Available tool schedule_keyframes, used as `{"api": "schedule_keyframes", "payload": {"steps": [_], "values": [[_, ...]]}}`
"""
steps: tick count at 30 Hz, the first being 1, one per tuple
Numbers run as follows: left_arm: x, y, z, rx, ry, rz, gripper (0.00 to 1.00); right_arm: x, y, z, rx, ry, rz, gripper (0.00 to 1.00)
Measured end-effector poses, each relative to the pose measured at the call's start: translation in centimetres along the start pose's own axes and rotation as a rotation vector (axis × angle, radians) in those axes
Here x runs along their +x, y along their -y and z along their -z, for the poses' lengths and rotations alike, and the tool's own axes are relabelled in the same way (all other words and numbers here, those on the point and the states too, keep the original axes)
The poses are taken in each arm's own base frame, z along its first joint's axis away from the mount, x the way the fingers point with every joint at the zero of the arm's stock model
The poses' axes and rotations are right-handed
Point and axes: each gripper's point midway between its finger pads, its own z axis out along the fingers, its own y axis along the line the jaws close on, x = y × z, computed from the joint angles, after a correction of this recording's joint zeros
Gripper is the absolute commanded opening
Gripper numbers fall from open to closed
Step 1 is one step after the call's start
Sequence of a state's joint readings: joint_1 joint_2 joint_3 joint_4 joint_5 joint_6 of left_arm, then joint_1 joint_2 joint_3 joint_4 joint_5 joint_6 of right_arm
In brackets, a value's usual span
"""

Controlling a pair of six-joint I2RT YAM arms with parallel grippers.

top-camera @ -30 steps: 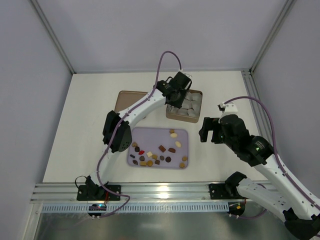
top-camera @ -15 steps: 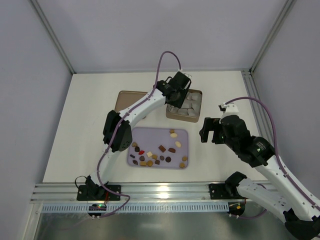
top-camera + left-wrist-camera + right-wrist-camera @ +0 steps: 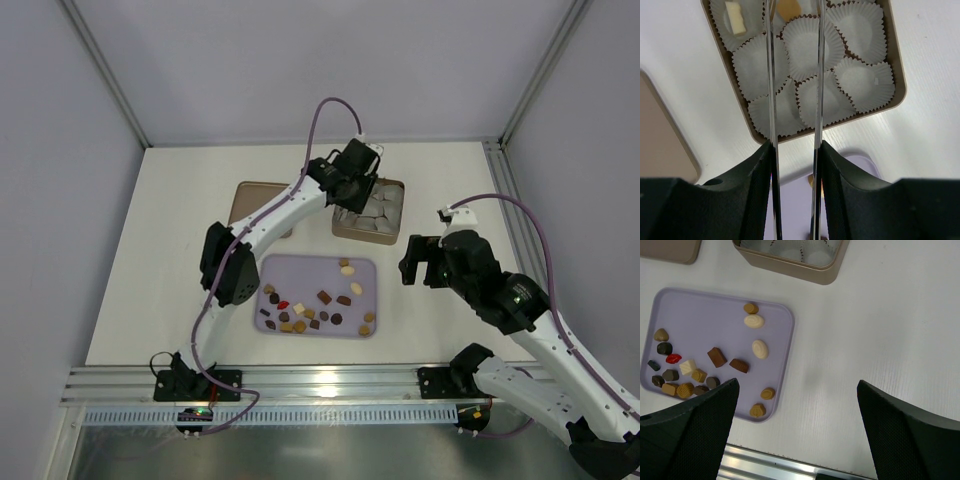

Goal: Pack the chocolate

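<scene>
Over the box (image 3: 898,75), left gripper (image 3: 795,15) partly open, empty; right gripper (image 3: 797,385) wide open, empty, beside the tray (image 3: 781,335) of chocolate (image 3: 716,356).

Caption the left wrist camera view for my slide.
Left gripper open over the box of paper liners; one caramel chocolate and one cream chocolate already sit in cups.

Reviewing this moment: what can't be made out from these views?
Top view: the left gripper covers the left of the box; what lies there is hidden.
Left wrist: the caramel piece is cut off by the top edge; its shape is unclear.
Right wrist: the box is cut off by the top edge; only cup liners show.
</scene>
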State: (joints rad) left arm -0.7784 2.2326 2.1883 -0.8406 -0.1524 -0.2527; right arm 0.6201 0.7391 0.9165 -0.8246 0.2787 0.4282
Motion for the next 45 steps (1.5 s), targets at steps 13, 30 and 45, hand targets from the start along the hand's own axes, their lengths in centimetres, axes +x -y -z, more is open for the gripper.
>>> {"api": "schedule_keyframes", "payload": {"steps": [13,30,45], "values": [[-0.1,-0.7,10.4,0.057,0.094,0.038,0.40,0.0,0.0,0.0,-0.002,0.001,-0.001,1.00],[14.6,0.8,20.2,0.118,-0.087,-0.034,0.40,0.8,-0.4,-0.4,-0.030,-0.011,-0.014,1.00],[22.9,0.5,22.1,0.104,-0.232,-0.060,0.43,2.2,-0.8,-0.9,-0.058,-0.041,-0.040,1.00]]}}
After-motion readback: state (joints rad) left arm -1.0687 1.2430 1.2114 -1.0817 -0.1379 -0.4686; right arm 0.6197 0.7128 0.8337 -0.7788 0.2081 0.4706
